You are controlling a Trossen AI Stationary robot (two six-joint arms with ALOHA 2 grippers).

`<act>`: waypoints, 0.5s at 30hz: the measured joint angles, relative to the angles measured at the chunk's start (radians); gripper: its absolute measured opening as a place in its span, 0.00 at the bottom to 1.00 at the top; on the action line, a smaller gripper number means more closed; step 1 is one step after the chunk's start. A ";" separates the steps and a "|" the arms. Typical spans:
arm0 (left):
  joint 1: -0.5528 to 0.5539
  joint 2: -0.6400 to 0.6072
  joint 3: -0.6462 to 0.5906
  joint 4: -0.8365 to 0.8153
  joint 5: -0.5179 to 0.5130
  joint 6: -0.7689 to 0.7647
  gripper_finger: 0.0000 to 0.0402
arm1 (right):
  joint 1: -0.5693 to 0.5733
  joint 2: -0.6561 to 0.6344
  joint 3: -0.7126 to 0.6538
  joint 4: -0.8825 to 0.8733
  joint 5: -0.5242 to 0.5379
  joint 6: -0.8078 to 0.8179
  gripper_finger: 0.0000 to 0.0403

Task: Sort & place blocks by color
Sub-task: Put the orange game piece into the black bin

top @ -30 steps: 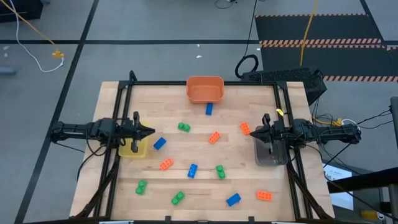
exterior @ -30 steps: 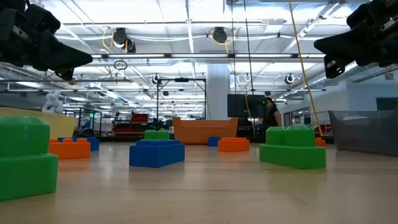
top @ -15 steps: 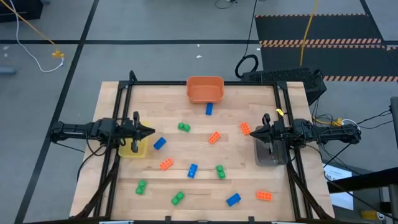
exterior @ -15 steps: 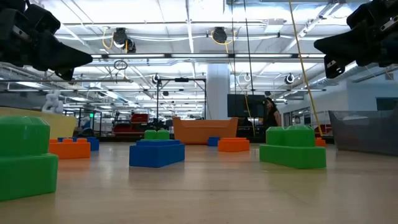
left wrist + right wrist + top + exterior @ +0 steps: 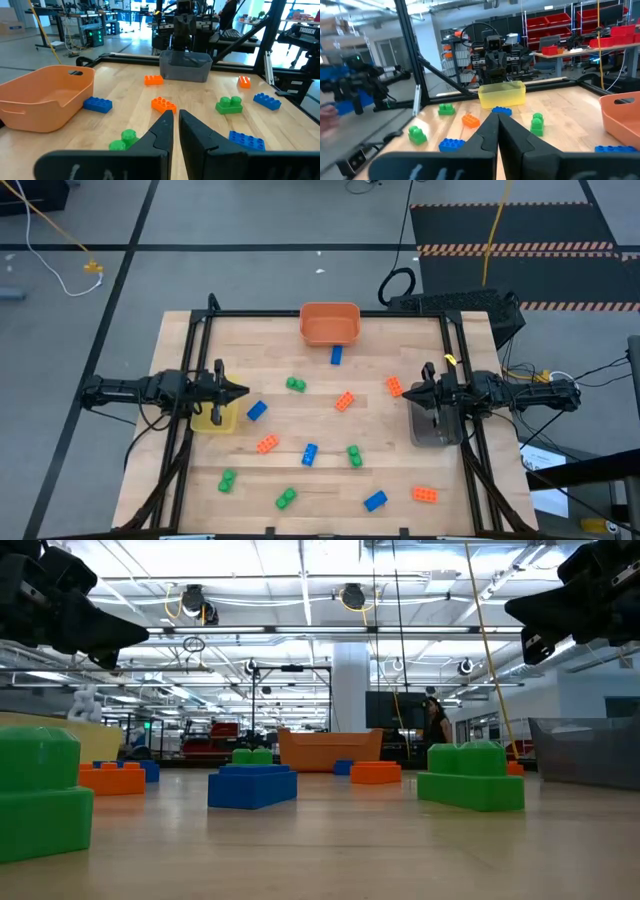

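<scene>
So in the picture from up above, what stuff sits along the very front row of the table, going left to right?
green block → another green block → blue block → orange block.

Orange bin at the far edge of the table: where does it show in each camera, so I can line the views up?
High view: orange bin at the top centre of the table.
Low view: centre, far back behind the blocks.
Left wrist view: large, at the left edge.
Right wrist view: cut off at the right edge.
Shared landmark: the blue block lying just in front of the bin.
</scene>
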 joint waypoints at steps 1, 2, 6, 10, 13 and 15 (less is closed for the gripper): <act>0.000 0.000 0.000 0.000 0.000 0.000 0.08 | 0.000 0.000 0.000 0.007 0.000 0.018 0.00; 0.000 0.000 0.000 0.000 0.000 0.000 0.08 | 0.000 0.000 0.000 0.018 0.000 0.031 0.00; 0.000 0.000 0.000 0.000 -0.001 0.034 0.08 | 0.000 0.000 0.000 0.073 0.000 0.039 0.00; 0.000 0.000 0.000 0.000 -0.006 0.161 0.08 | 0.000 0.000 0.000 0.098 0.000 0.041 0.00; 0.000 0.000 0.000 0.000 -0.006 0.179 0.08 | 0.000 0.000 0.000 0.098 0.000 0.088 0.00; 0.000 0.000 0.000 0.002 -0.008 0.205 0.08 | 0.000 0.000 0.000 0.098 0.000 0.114 0.00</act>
